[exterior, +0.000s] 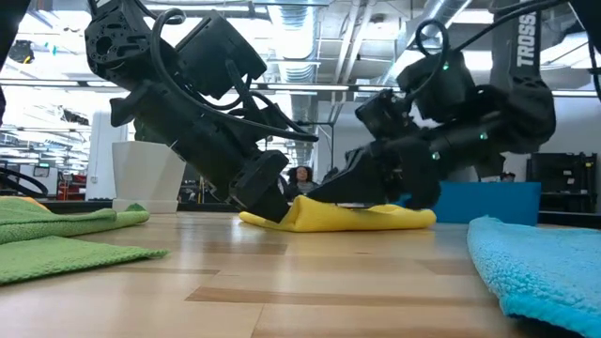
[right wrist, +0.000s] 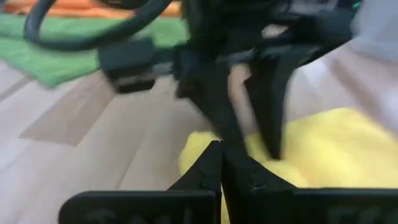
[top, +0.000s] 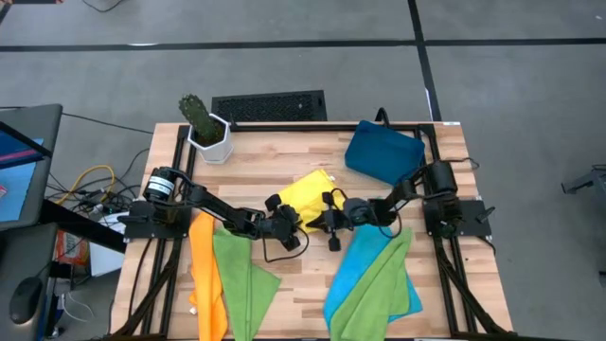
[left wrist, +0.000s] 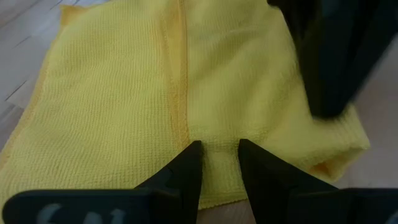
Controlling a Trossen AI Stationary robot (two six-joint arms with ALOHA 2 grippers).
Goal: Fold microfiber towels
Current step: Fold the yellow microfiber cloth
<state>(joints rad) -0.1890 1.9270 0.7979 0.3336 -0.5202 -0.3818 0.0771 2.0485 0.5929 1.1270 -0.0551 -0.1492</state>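
A yellow microfiber towel lies in a folded heap at mid-table, its underside on the wood. My left gripper is shut on its near edge, coming from the left. My right gripper, shut, reaches in from the right and ends at the towel's near side, close to the left gripper. An orange towel and a lime green one lie near left. A bright blue towel lies near right with another lime green one on it. My left gripper pinches a ridge of the yellow towel beside its near edge between its two fingers, slanting down from the table's left. That end is raised slightly off the wood; the rest lies slack. My right gripper's shut fingertips lie at the towel's edge; I cannot tell whether they touch it or hold cloth.
A dark-blue tray sits at the far right. A cactus in a white pot stands at the far left corner. Bare wood shows between the two towel piles at the near edge.
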